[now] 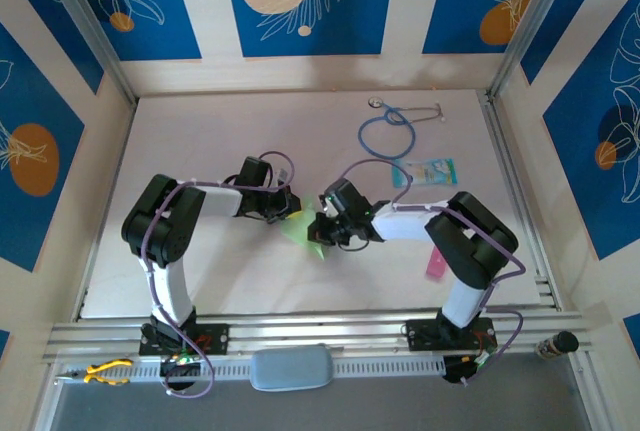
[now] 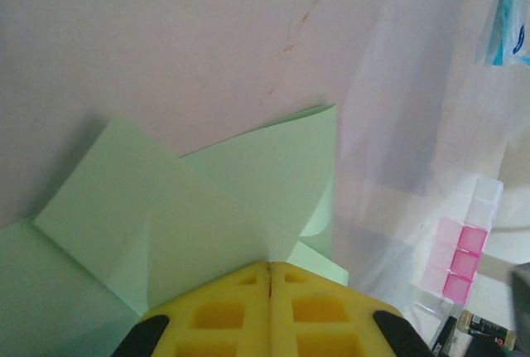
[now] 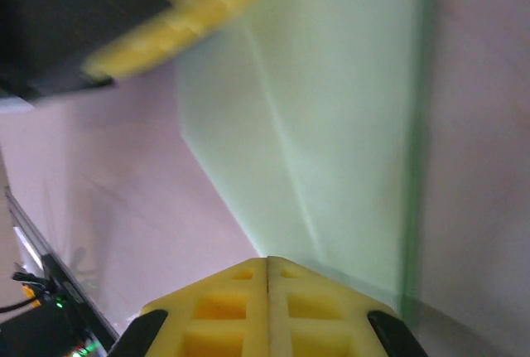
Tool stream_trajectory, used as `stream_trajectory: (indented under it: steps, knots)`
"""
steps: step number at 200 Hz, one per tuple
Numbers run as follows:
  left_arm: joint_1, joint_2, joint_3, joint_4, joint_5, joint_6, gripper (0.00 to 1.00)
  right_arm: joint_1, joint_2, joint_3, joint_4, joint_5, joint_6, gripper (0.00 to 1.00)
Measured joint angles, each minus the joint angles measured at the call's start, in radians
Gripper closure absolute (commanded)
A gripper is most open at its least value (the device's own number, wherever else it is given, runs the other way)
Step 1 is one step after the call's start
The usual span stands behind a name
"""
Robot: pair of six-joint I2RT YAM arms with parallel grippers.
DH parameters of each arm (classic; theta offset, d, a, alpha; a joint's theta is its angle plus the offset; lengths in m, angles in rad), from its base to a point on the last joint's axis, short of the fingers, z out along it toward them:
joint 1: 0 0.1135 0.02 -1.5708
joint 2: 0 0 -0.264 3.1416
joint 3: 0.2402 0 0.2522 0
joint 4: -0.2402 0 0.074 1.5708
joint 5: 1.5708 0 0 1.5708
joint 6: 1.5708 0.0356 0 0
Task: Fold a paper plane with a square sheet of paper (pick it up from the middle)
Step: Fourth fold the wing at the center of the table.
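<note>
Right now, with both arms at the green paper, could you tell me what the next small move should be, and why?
Probably lower the sheet of paper flat onto the table and press its crease. The left gripper and right gripper each have jaws shut on it, and the folded flaps look loose, not flattened.

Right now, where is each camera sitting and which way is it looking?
Top camera: above and behind the arms, looking down at the table; both arms show, left gripper and right gripper meeting at the green paper.
Left wrist camera: on the left arm, looking past its shut yellow fingers at the folded green paper.
Right wrist camera: on the right arm, looking past its shut yellow fingers along the green paper.
All three share the green paper.
</note>
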Motion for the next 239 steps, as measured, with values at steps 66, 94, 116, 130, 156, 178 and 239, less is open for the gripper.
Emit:
stream_trajectory:
  steps: [66, 94, 116, 130, 156, 178, 239]
  knots:
    - [0.001, 0.000, -0.007, 0.015, 0.000, -0.018, 0.93, -0.017, 0.154, 0.113, 0.031, 0.001, 0.027, 1.00]
    - [0.002, 0.000, -0.008, 0.018, 0.000, -0.018, 0.93, -0.015, 0.129, 0.057, 0.080, 0.002, 0.030, 1.00]
    - [0.002, 0.000, -0.008, 0.018, 0.000, -0.018, 0.94, 0.001, 0.051, -0.038, 0.084, 0.014, 0.029, 1.00]
    - [0.002, 0.000, -0.008, 0.017, 0.000, -0.018, 0.94, 0.018, -0.005, -0.099, 0.077, 0.025, 0.029, 1.00]
    - [0.002, 0.000, -0.008, 0.016, -0.001, -0.018, 0.94, 0.037, -0.091, -0.193, 0.078, 0.039, 0.029, 1.00]
    - [0.002, 0.000, -0.008, 0.015, -0.001, -0.018, 0.94, 0.048, -0.143, -0.243, 0.069, 0.053, 0.026, 1.00]
    - [0.002, 0.000, -0.008, 0.015, -0.001, -0.018, 0.94, 0.060, -0.262, -0.308, -0.039, 0.083, 0.018, 1.00]
